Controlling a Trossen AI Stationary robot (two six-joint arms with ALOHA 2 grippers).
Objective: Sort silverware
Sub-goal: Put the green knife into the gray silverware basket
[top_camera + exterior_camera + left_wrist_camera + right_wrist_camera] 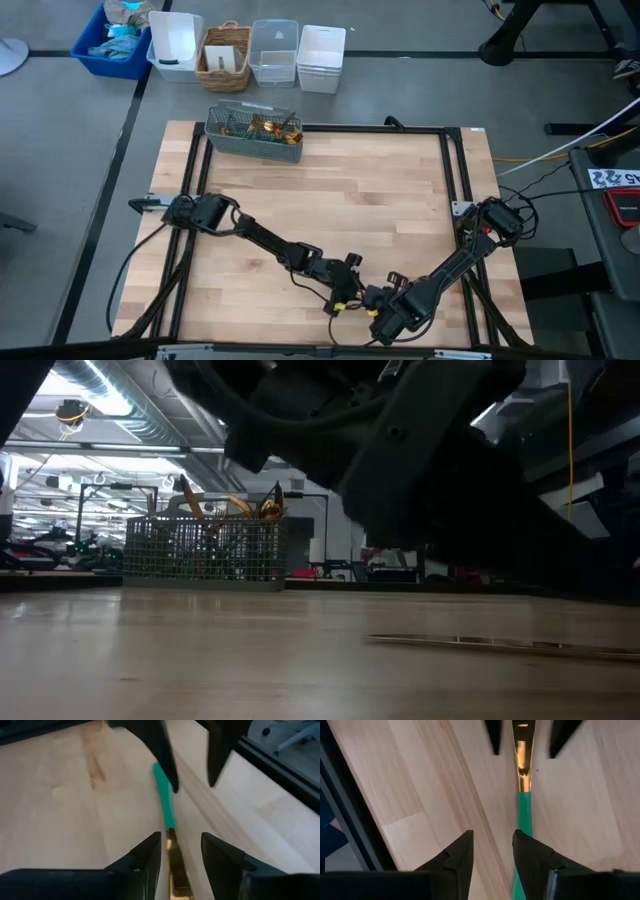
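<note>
From above, the left gripper (352,283) and right gripper (378,310) meet near the table's (330,180) 6 o'clock edge; a grey basket (254,135) of silverware (270,126) sits at 11 o'clock. From table level, one piece (500,644) lies flat. In both wrist views the jaws stand apart beside it, not touching. No writing is readable.

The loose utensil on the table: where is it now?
The utensil lies flat on the table near its front edge, between the open left gripper and the open right gripper, far from the basket.
</note>
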